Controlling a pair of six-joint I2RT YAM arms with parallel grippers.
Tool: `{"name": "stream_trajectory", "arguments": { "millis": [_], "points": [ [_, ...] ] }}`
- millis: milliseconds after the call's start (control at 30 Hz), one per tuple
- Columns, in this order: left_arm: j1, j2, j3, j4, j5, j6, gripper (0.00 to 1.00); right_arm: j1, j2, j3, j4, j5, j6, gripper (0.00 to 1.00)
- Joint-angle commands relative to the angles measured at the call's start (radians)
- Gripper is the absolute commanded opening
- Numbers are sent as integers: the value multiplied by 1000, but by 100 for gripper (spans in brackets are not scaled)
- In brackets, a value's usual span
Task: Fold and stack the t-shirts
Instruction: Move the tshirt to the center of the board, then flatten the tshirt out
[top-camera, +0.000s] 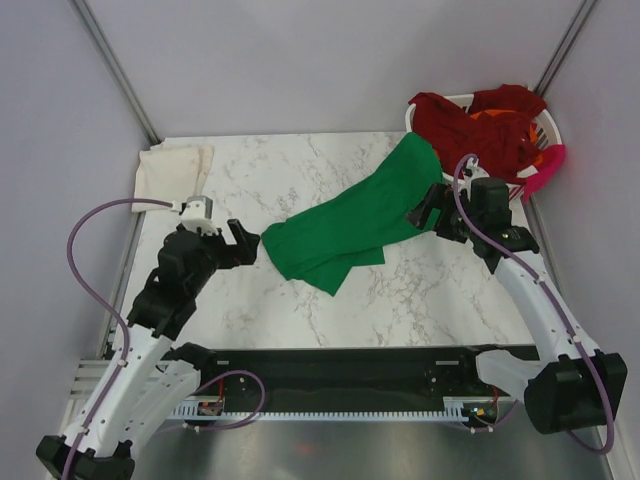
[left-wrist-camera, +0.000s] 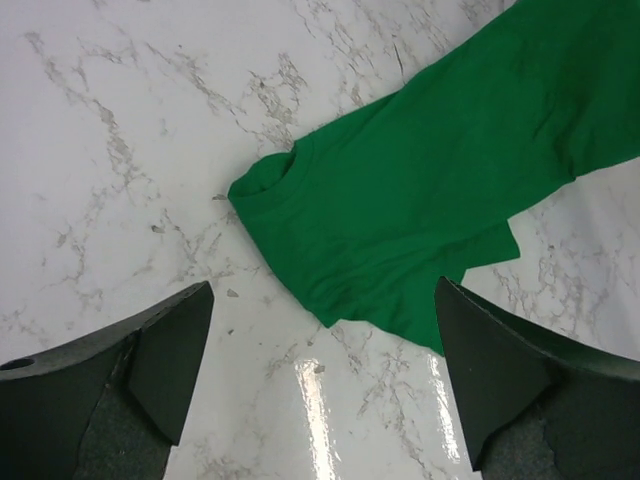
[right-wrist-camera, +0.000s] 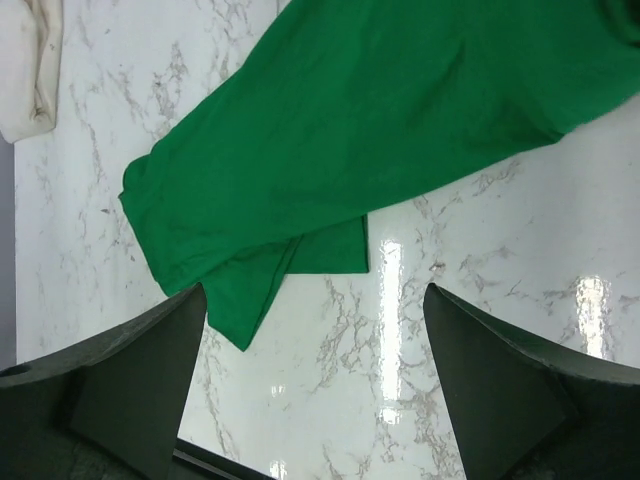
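A bright green t-shirt (top-camera: 355, 215) lies folded lengthwise in a long strip across the marble table, running from the middle toward the far right. It shows in the left wrist view (left-wrist-camera: 430, 190) and the right wrist view (right-wrist-camera: 370, 130). My left gripper (top-camera: 243, 243) is open and empty just left of the shirt's collar end. My right gripper (top-camera: 428, 210) is open and empty at the shirt's right side. A cream t-shirt (top-camera: 172, 168) lies folded at the far left corner. Dark red and orange shirts (top-camera: 480, 125) fill the basket.
The white slatted laundry basket (top-camera: 548, 130) stands at the far right corner, with a pink cloth (top-camera: 548, 168) hanging over its rim. Grey walls close the table on three sides. A black rail (top-camera: 340, 365) runs along the near edge.
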Motion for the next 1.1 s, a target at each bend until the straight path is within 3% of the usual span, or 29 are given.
{"name": "stream_trajectory", "arguments": {
  "millis": [0, 100, 300, 367, 467, 733, 1067],
  "points": [
    [-21, 72, 40, -43, 132, -122, 100, 29, -91, -22, 42, 23, -6, 98],
    [-66, 138, 19, -39, 132, -208, 99, 52, -52, -56, 42, 21, -16, 98],
    [-341, 351, 5, -9, -8, -355, 95, 80, -8, -119, 63, 26, -22, 98],
    [-369, 417, 16, 20, 2, -378, 82, 98, -6, -137, 77, 21, -18, 98],
    [-383, 574, 46, 62, 75, -398, 75, 112, -11, -152, 81, 20, -18, 98],
    [-484, 884, 166, 138, 17, -410, 88, 114, -47, -177, 66, 26, -49, 98],
    [-527, 1051, 258, 145, -10, -446, 84, 114, -49, -208, 60, 30, -85, 98]
  ]
}}
